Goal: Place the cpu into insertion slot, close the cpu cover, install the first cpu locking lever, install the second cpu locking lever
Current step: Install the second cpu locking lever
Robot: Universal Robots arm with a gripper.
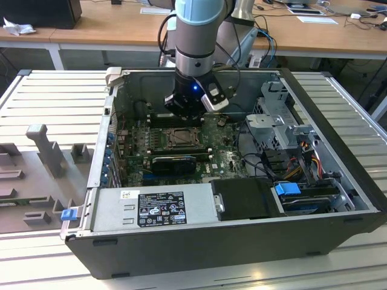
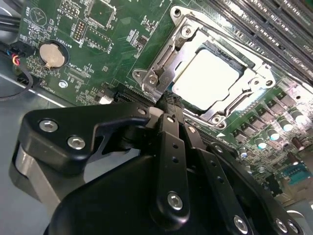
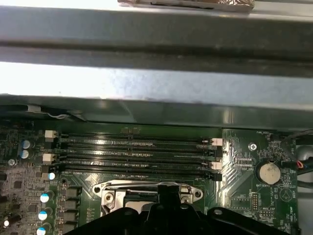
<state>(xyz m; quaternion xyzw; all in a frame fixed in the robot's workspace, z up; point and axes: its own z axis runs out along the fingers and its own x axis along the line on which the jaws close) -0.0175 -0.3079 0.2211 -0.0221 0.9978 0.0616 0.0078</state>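
Already we saw cpu (image 2: pixel 208 78) seated in slot (image 2: pixel 247 61), cover (image 2: pixel 164 66) down around it. Claw (image 2: pixel 168 100) hovered just off cover's edge; in second wrist view, cpu lay toward 1 o'clock from tips. Fingers (image 2: pixel 171 142) pinched together, holding nothing.

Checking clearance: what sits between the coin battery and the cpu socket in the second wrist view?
In the second wrist view, bare green board with small components and pin headers lies between the coin battery and the cpu cover framing the cpu.
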